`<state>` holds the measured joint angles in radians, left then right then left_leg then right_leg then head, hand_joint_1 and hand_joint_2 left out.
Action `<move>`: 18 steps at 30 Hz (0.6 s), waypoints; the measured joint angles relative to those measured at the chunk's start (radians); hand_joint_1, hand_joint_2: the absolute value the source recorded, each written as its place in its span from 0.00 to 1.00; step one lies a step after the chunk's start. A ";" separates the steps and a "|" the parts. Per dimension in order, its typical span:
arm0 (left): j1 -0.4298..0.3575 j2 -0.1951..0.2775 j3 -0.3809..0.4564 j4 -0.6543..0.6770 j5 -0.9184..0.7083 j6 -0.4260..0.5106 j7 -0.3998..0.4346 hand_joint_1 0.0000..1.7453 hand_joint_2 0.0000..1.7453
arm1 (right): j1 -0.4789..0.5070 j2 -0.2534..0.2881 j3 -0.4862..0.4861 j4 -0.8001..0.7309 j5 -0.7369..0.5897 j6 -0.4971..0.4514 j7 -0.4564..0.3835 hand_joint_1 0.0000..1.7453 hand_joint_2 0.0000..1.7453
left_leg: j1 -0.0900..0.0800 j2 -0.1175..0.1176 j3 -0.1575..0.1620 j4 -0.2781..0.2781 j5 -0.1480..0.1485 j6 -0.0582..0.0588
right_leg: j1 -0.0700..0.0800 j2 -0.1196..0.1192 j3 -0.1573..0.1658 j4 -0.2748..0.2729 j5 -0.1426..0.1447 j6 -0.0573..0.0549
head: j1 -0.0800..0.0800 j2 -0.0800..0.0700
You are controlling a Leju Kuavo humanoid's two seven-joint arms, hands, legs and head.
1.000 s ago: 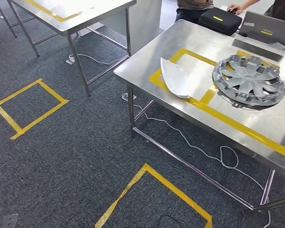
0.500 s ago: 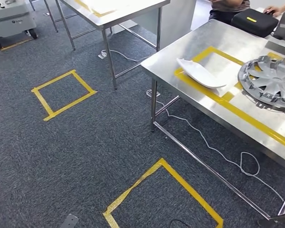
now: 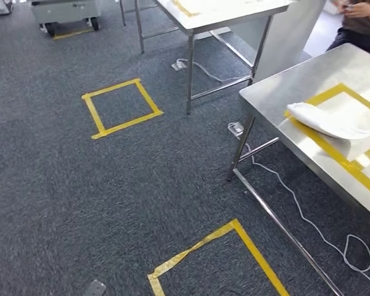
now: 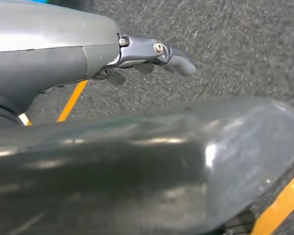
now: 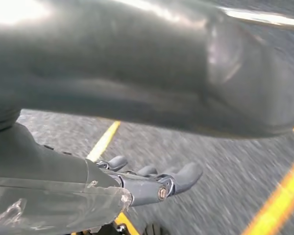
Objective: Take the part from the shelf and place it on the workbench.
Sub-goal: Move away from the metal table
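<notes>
Meanwhile the white part [image 3: 330, 121] lies on the workbench [image 3: 276, 98], well apart from either robot hand

Brushed, shiny metal workbench [image 3: 285, 92] with glossy yellow tape [image 3: 330, 148], matt rough grey carpet [image 3: 81, 185] below.

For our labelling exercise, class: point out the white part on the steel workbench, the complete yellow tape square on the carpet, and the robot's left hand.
white part [image 3: 330, 120], head view, middle of its curved top.
yellow tape square [image 3: 123, 125], head view, its near strip.
left hand [image 4: 153, 53], left wrist view, metal finger link.
</notes>
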<state>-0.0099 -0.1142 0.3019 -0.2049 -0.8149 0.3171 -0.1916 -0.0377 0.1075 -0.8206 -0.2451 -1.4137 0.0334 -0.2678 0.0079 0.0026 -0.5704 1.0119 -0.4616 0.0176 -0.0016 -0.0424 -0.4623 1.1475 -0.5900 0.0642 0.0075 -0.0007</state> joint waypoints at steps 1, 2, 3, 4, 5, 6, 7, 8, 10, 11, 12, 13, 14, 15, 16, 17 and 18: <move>-0.001 0.000 0.000 0.000 0.000 -0.001 -0.005 0.00 0.00 | 0.002 0.000 0.000 0.000 0.000 0.001 0.000 0.00 0.00 | 0.000 -0.014 0.012 0.000 -0.009 0.005 | -0.001 0.023 -0.056 0.072 -0.021 0.001 | 0.002 0.000; -0.001 -0.001 -0.001 0.000 0.000 -0.002 -0.010 0.00 0.00 | 0.005 0.000 0.000 0.000 0.000 0.001 0.000 0.00 0.00 | 0.000 -0.031 0.024 0.000 -0.020 0.008 | -0.001 0.036 -0.112 0.130 -0.054 0.002 | 0.004 0.000; 0.000 -0.001 -0.001 0.000 0.000 -0.002 -0.014 0.00 0.00 | 0.009 -0.001 0.000 0.000 0.000 0.002 -0.001 0.00 0.00 | 0.000 -0.049 0.038 0.000 -0.033 0.009 | -0.002 0.040 -0.160 0.161 -0.090 0.004 | 0.006 0.000; 0.002 -0.001 -0.001 0.000 0.000 -0.003 -0.017 0.00 0.00 | 0.011 -0.001 0.000 0.000 0.000 0.003 -0.001 0.00 0.00 | 0.000 -0.067 0.056 0.000 -0.047 0.008 | -0.003 0.043 -0.197 0.165 -0.118 0.005 | 0.008 0.000; 0.004 -0.001 0.000 0.000 0.000 -0.003 -0.019 0.00 0.00 | 0.014 -0.001 -0.001 0.000 0.000 0.003 -0.002 0.00 0.00 | 0.000 -0.085 0.076 0.000 -0.062 0.007 | -0.006 0.045 -0.221 0.143 -0.121 0.008 | 0.009 0.000; 0.006 -0.001 0.000 0.000 0.000 -0.004 -0.022 0.00 0.00 | 0.016 -0.001 -0.001 0.000 0.000 0.003 -0.002 0.00 0.00 | 0.000 -0.100 0.097 0.000 -0.077 0.004 | -0.010 0.055 -0.234 0.100 -0.087 0.011 | 0.010 0.000; 0.006 -0.001 0.000 0.001 0.000 -0.004 -0.025 0.00 0.00 | 0.019 -0.001 -0.001 0.001 0.000 0.004 -0.002 0.00 0.00 | 0.000 -0.114 0.115 0.002 -0.092 0.000 | -0.015 0.075 -0.246 0.041 -0.008 0.013 | 0.011 0.000; 0.005 0.000 0.000 0.002 0.002 -0.004 -0.027 0.00 0.00 | 0.022 -0.001 -0.002 0.002 0.000 0.004 -0.002 0.00 0.00 | 0.001 -0.129 0.128 0.006 -0.106 -0.005 | -0.018 0.094 -0.252 -0.009 0.081 0.012 | 0.011 0.000; 0.004 -0.001 0.001 0.003 0.008 -0.004 -0.033 0.00 0.00 | 0.022 -0.004 -0.004 0.004 0.000 0.005 -0.004 0.00 0.00 | 0.008 -0.152 0.138 0.009 -0.128 -0.019 | -0.014 0.114 -0.255 -0.064 0.209 0.001 | 0.010 0.000; 0.005 -0.003 0.002 0.003 0.011 -0.003 -0.035 0.00 0.00 | 0.018 -0.006 -0.005 0.004 -0.002 0.006 -0.004 0.00 0.00 | 0.013 -0.159 0.137 0.009 -0.130 -0.027 | -0.009 0.105 -0.250 -0.064 0.220 -0.007 | 0.009 0.000; 0.006 -0.004 0.002 0.003 0.012 -0.002 -0.037 0.00 0.00 | 0.012 -0.008 -0.005 0.004 -0.003 0.007 -0.004 0.00 0.00 | 0.017 -0.153 0.133 0.014 -0.128 -0.034 | -0.006 0.094 -0.243 -0.069 0.220 -0.014 | 0.010 0.000; 0.006 -0.006 0.002 0.004 0.011 -0.002 -0.038 0.00 0.00 | 0.008 -0.009 -0.006 0.003 -0.005 0.008 -0.004 0.00 0.00 | 0.017 -0.127 0.123 0.030 -0.123 -0.040 | -0.004 0.083 -0.237 -0.077 0.218 -0.022 | 0.008 0.000; 0.004 -0.008 0.002 0.004 0.010 -0.002 -0.040 0.00 0.00 | 0.006 -0.010 -0.006 0.003 -0.006 0.009 -0.004 0.00 0.00 | 0.015 -0.094 0.104 0.059 -0.124 -0.045 | -0.004 0.072 -0.228 -0.086 0.215 -0.029 | 0.007 0.000; 0.002 -0.009 0.001 0.004 0.006 -0.003 -0.041 0.00 0.00 | 0.005 -0.011 -0.006 0.003 -0.006 0.010 -0.005 0.00 0.00 | 0.011 -0.058 0.074 0.107 -0.141 -0.048 | -0.005 0.059 -0.219 -0.095 0.212 -0.038 | 0.006 0.000; -0.001 -0.010 0.001 0.004 0.000 -0.004 -0.042 0.00 0.00 | 0.005 -0.012 -0.006 0.003 -0.006 0.010 -0.005 0.00 0.00 | 0.009 -0.031 0.039 0.159 -0.167 -0.051 | -0.004 0.045 -0.212 -0.100 0.207 -0.044 | 0.005 0.000; -0.003 -0.010 0.000 0.004 -0.007 -0.004 -0.042 0.00 0.00 | 0.004 -0.012 -0.006 0.003 -0.006 0.011 -0.005 0.00 0.00 | 0.008 -0.019 0.002 0.209 -0.196 -0.053 | -0.003 0.031 -0.208 -0.101 0.203 -0.049 | 0.005 0.000; -0.004 -0.010 -0.001 0.004 -0.014 -0.004 -0.041 0.00 0.00 | 0.003 -0.012 -0.006 0.003 -0.006 0.011 -0.005 0.00 0.00 | 0.008 -0.016 -0.029 0.244 -0.215 -0.055 | -0.003 0.017 -0.205 -0.102 0.199 -0.052 | 0.005 0.000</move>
<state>-0.0138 -0.1237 0.3012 -0.2004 -0.8288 0.3132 -0.2322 -0.0350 0.0950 -0.8263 -0.2422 -1.4199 0.0440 -0.2731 0.0162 -0.0134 -0.5989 1.2555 -0.6767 -0.0376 -0.0047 -0.0250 -0.6673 1.0455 -0.3909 0.0125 0.0125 -0.0005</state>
